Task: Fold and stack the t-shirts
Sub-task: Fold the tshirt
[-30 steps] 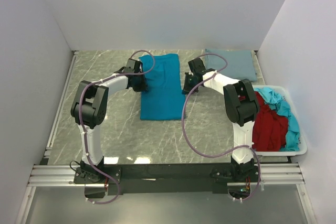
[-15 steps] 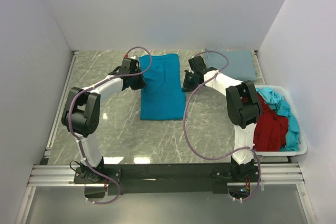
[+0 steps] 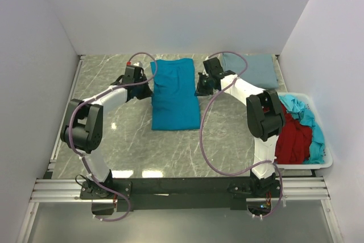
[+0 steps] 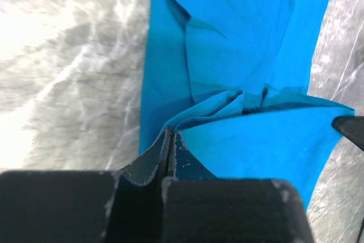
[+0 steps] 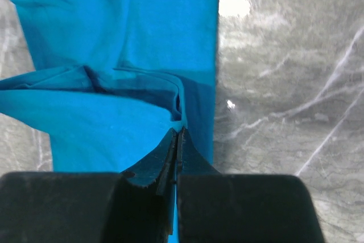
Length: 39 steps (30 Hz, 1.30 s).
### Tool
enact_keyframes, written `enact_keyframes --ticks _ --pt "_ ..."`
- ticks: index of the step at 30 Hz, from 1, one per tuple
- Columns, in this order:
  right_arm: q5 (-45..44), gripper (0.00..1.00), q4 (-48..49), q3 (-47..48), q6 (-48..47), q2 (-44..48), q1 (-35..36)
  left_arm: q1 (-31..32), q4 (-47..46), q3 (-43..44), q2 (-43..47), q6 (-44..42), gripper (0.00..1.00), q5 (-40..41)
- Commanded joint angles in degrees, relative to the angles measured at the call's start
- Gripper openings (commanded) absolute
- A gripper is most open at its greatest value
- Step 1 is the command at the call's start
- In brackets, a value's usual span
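Pinching teal t-shirt [image 3: 175,98] edges, end effectors [image 4: 169,133] [image 5: 177,131] flanking

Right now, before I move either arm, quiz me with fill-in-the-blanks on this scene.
The left gripper and right gripper both have jaws ___ on the bright blue shirt.
The folded grey-blue shirt lies nearer the ___ arm.
In the white bin, beside the turquoise shirt, lies a ___ one.
Missing: shut; right; red.

My left arm [image 3: 111,95] and right arm [image 3: 242,87] are white with black joints, trailing purple cables [image 3: 201,140]; my left gripper [image 4: 169,134] is black and scuffed.
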<state>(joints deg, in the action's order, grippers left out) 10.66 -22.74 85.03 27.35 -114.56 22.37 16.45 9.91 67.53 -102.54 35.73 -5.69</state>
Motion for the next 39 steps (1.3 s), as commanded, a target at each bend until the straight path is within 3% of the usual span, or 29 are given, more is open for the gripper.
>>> enact_keyframes --ticks 1,10,15,17,18,19,20,21,22,23,28,31,39 --pt "0.24 0.0 0.42 2.68 -0.81 0.57 0.39 -0.98 -3.32 -0.73 4.1 0.49 0.0 0.95" --pt "-0.55 0.0 0.51 4.26 -0.81 -1.54 0.22 -1.24 -6.39 1.46 -0.72 -0.92 0.0 -4.5" --pt "-1.86 0.02 -0.54 6.54 -0.81 -4.96 0.22 -1.33 -5.52 4.63 -4.86 -1.1 0.02 -2.93" --pt "-3.35 0.07 -1.6 8.12 -0.9 -6.54 0.22 -1.5 -3.68 6.72 -6.52 -1.36 0.16 -3.09" --pt "-4.14 0.12 -2.13 8.48 -0.81 -6.81 0.22 -1.51 -2.45 7.87 -6.97 -1.45 0.36 -3.44" --pt "-5.37 0.2 -2.65 8.92 -0.72 -7.16 0.3 -1.51 -1.48 8.84 -7.23 -1.19 0.4 -3.01" --pt "-5.9 0.5 -3.09 10.05 -0.55 -7.51 0.22 -1.51 -0.6 9.63 -6.89 -0.84 0.45 -3.09" --pt "-6.52 0.62 -4.23 10.59 -0.46 -7.34 0.22 -1.51 -0.86 9.64 -6.36 -0.92 0.58 -3.88" --pt "-6.79 0.76 -4.5 11.03 -0.63 -7.17 0.3 -1.51 -0.95 9.55 -5.75 -0.49 0.93 -4.58" --pt "-7.14 0.8 -4.85 11.38 -0.72 -6.3 0.31 -1.51 -1.3 9.29 -4.26 -0.48 0.99 -5.46" --pt "-7.75 0.86 -3.98 8.32 -1.51 0.2 0.22 -1.51 0.28 7.89 1.02 -0.31 0.99 -6.97" --pt "-7.05 0.86 -0.73 -1.06 -0.73 7.49 0.31 -1.33 0.02 2.11 7.16 0.48 0.99 -7.23" --pt "-3.54 0.86 10.77 -25.78 2.35 28.59 1.09 -1.33 -2.0 -16.79 34.84 6.27 0.99 -5.72"
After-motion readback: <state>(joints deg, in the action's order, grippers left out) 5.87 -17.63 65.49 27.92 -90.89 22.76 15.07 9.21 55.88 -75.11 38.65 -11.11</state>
